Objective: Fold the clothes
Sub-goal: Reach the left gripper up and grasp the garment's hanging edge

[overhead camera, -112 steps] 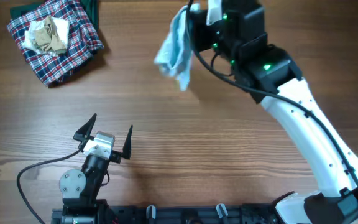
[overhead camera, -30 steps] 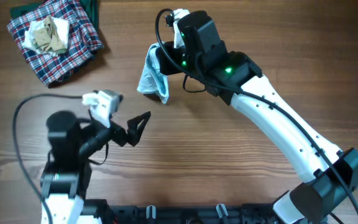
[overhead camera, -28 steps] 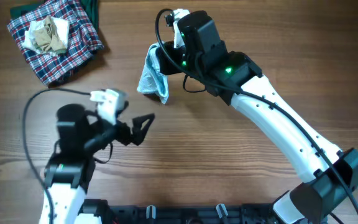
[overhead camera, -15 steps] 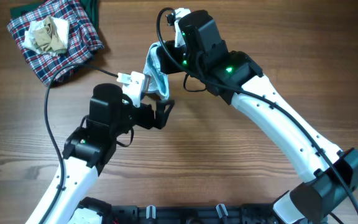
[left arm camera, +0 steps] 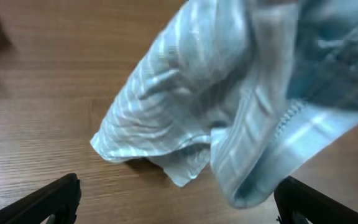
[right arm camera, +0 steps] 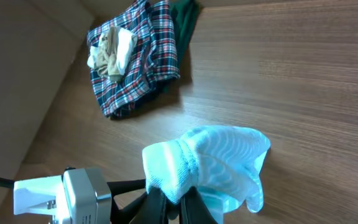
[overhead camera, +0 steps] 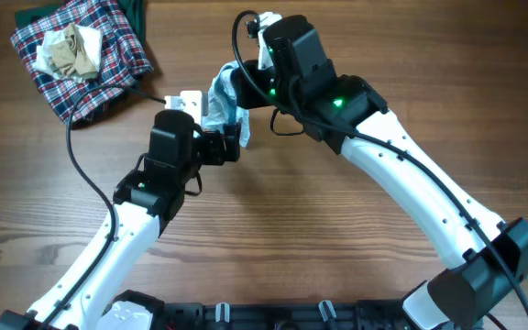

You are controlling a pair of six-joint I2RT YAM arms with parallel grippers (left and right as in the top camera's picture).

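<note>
Pale blue striped cloth (left arm camera: 185,112) hangs pinched in my right gripper (right arm camera: 171,198) jaws, high over the tabletop (overhead camera: 291,229); my left gripper (left arm camera: 179,202) jaws gape wide, empty, just before it.

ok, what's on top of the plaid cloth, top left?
A crumpled beige garment sits on the plaid cloth. A dark green cloth pokes out beneath; the rest underneath is covered.
</note>
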